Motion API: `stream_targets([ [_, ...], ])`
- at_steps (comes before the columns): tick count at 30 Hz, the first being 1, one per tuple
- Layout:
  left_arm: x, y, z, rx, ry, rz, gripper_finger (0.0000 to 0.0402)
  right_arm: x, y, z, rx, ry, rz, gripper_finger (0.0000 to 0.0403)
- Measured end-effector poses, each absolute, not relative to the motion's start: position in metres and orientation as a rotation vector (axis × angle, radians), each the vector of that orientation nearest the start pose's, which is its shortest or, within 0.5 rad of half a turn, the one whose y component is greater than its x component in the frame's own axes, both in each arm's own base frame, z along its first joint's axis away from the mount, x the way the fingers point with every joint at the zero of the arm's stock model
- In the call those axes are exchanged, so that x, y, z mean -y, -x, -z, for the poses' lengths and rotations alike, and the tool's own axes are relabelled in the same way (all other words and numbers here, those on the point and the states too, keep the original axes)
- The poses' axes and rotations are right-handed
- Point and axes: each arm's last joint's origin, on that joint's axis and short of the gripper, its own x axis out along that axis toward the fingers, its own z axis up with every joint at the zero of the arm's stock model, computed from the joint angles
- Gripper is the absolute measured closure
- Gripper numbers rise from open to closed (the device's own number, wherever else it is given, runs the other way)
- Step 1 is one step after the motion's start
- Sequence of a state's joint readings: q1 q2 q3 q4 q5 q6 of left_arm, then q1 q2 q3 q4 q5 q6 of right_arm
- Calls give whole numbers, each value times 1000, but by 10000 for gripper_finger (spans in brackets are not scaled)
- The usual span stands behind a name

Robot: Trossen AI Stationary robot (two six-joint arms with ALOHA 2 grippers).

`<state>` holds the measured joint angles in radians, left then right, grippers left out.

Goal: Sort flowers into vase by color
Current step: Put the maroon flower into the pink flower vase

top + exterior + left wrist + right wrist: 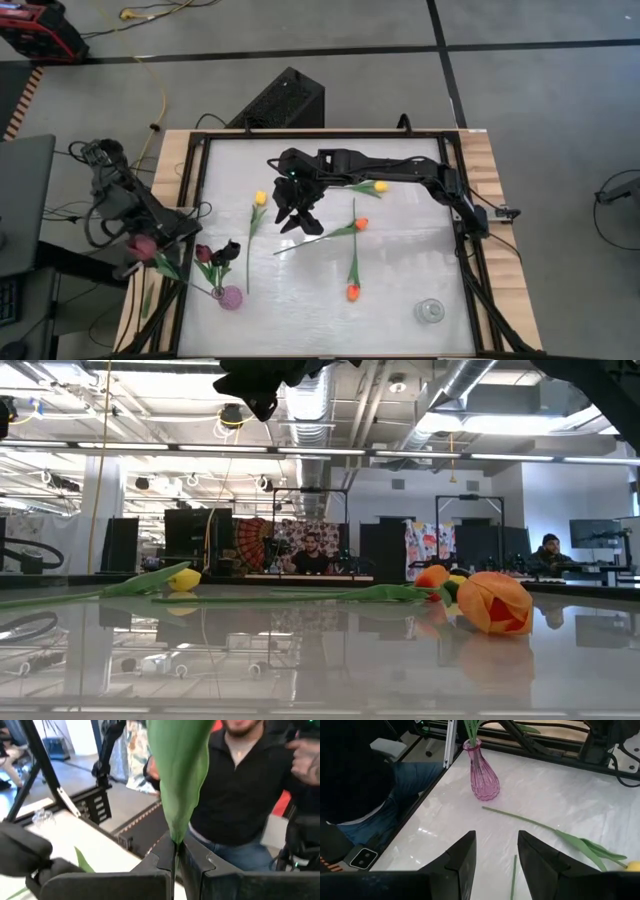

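My left gripper (165, 243) hangs over the table's near left edge, shut on a maroon tulip (143, 245) whose green leaf (180, 775) rises above the fingers. A pink vase (231, 297) at the near left holds a maroon flower (205, 253) and two dark flowers (229, 248). My right gripper (295, 215) is open, high above the table's middle, over the stem (513, 875) of an orange tulip (361, 224). Lying flat are a yellow tulip (260, 198), a second yellow tulip (380, 186) and a second orange tulip (353, 292). My left gripper pinches the tulip's thin stem (175, 854) between its two shut fingers, just under the base of the broad leaf. The fingers come at it about level and lie across the stem. The flower is lifted clear, roughly upright, its head above the fingers.
A clear glass vase (430, 311) stands at the near right. A black frame (200, 200) rims the white tabletop. A person in a dark top (240, 795) sits close behind the held flower in the left wrist view. More people (312, 550) sit far behind the table.
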<state>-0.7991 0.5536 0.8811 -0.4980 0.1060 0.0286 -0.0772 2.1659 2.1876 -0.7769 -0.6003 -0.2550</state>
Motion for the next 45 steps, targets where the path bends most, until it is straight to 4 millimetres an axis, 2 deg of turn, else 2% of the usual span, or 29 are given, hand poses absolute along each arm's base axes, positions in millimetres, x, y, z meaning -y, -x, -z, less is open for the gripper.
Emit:
stream_targets([
  [13, 86, -76, -340, -215, -134, 909, 401, 15, -478, -325, -656, -32, -590, 233],
  [26, 91, -81, -319, -237, -175, 895, 401, 17, -478, -325, -663, -58, -577, 233],
  [39, 91, -81, -317, -263, -149, 890, 400, 19, -479, -325, -654, -54, -574, 233],
  [45, 91, -81, -317, -263, -149, 890, 369, 19, -479, -325, -655, -55, -573, 233],
])
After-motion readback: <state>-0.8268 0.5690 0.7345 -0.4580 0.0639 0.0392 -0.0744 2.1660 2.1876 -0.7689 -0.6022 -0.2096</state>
